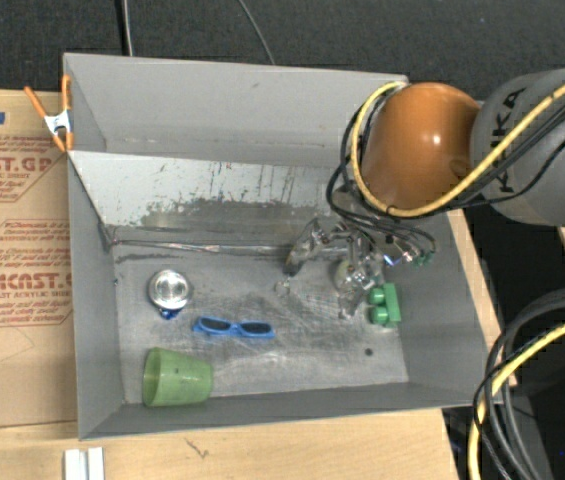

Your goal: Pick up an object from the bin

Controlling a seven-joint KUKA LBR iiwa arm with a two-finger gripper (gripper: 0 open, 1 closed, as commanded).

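Note:
My gripper (322, 276) hangs over the right half of the bin floor, its metal fingers spread apart with nothing between them. One fingertip (293, 260) points left, the other (350, 293) sits just beside a small green block (385, 305) at the right. A pair of blue toy glasses (234, 328) lies on the floor to the lower left of the gripper. Further left rests a shiny silver round cap (169, 289) with a blue edge.
A light green plastic cup (175, 378) lies on its side in the bin's front left corner. The orange dome and cables of the arm hang above the bin's right side.

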